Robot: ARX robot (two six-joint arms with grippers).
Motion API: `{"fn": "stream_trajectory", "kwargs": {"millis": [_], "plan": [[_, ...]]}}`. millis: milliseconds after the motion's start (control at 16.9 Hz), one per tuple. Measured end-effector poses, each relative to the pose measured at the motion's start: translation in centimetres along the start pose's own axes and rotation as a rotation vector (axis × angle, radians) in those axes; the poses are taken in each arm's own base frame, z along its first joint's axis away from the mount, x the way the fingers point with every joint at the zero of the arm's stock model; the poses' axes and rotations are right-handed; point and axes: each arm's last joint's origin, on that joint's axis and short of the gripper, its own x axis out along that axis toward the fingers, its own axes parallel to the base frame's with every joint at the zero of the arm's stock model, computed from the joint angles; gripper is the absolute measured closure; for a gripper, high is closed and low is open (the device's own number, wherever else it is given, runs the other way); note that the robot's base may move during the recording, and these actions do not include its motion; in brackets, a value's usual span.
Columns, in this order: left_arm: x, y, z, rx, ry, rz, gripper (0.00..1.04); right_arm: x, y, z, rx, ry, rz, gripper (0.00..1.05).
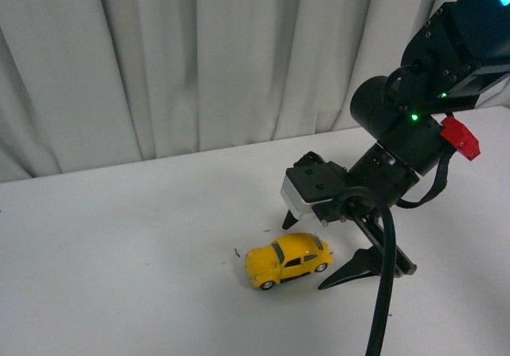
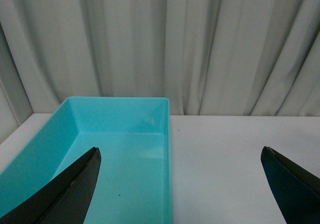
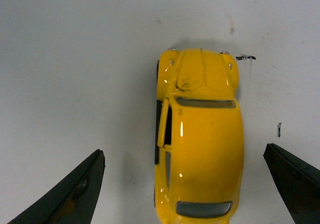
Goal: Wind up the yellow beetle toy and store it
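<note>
The right gripper (image 1: 305,254) is hovering low over the white table (image 1: 119,236) in the lower centre of the front view, its jaws spread wide on either side of the yellow beetle toy (image 1: 288,260) and touching neither flank. The toy is standing on its wheels, 1 door slightly ajar. The left gripper (image 2: 181,150), also spread wide and holding nothing, is facing a turquoise bin (image 2: 120,115).
</note>
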Motion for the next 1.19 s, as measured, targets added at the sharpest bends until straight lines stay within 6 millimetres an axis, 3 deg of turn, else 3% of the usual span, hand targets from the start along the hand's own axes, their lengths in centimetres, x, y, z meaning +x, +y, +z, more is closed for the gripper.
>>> {"fn": "stream_trajectory", "kwargs": {"millis": [534, 593, 771, 830, 1186], "plan": [[0.0, 0.0, 0.0, 0.0, 0.0, 0.0, 0.07, 2.1, -1.1, 1.3, -0.055, -0.01, -0.004, 0.08], [0.0, 0.0, 0.0, 0.0, 0.0, 0.0, 0.07, 2.4, -0.9, 1.4, -0.04, -0.015, 0.005, 0.16], [0.0, 0.0, 0.0, 0.0, 0.0, 0.0, 0.07, 2.3, -0.6, 1.2, 0.024, -0.001, 0.021, 0.56], [0.0, 0.0, 0.0, 0.0, 0.0, 0.0, 0.07, 2.2, -0.6, 1.1, 0.034, 0.0, 0.027, 0.61], [0.0, 0.0, 0.0, 0.0, 0.0, 0.0, 0.07, 1.4, -2.9, 2.1, -0.012, -0.034, -0.019, 0.63]]}}
